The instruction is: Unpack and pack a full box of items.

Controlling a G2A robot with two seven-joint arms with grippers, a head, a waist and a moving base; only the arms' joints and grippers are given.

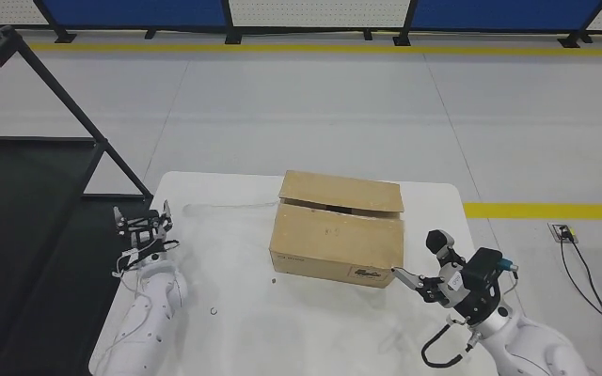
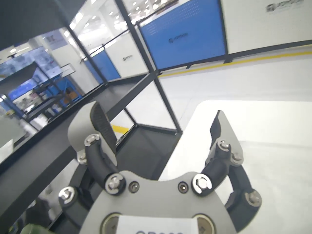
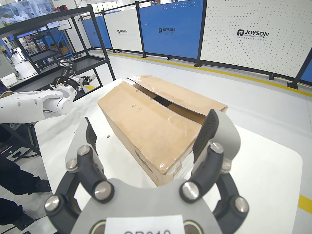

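Note:
A brown cardboard box [image 1: 337, 228] lies in the middle of the white table [image 1: 235, 320], its top flaps nearly shut with a dark slit between them. In the right wrist view the box [image 3: 156, 120] sits just ahead of my right gripper [image 3: 151, 125], which is open and holds nothing. That right gripper [image 1: 414, 279] hovers by the box's near right corner. My left gripper [image 1: 141, 221] is open and holds nothing, at the table's far left corner, well apart from the box. Its fingers [image 2: 102, 125] straddle the table's edge [image 2: 192, 118].
A black metal rack [image 1: 56, 179] stands just off the table's left side, close to the left gripper. A tiny dark speck [image 1: 274, 279] lies on the table in front of the box. Blue and white fence panels [image 3: 219, 30] line the floor beyond.

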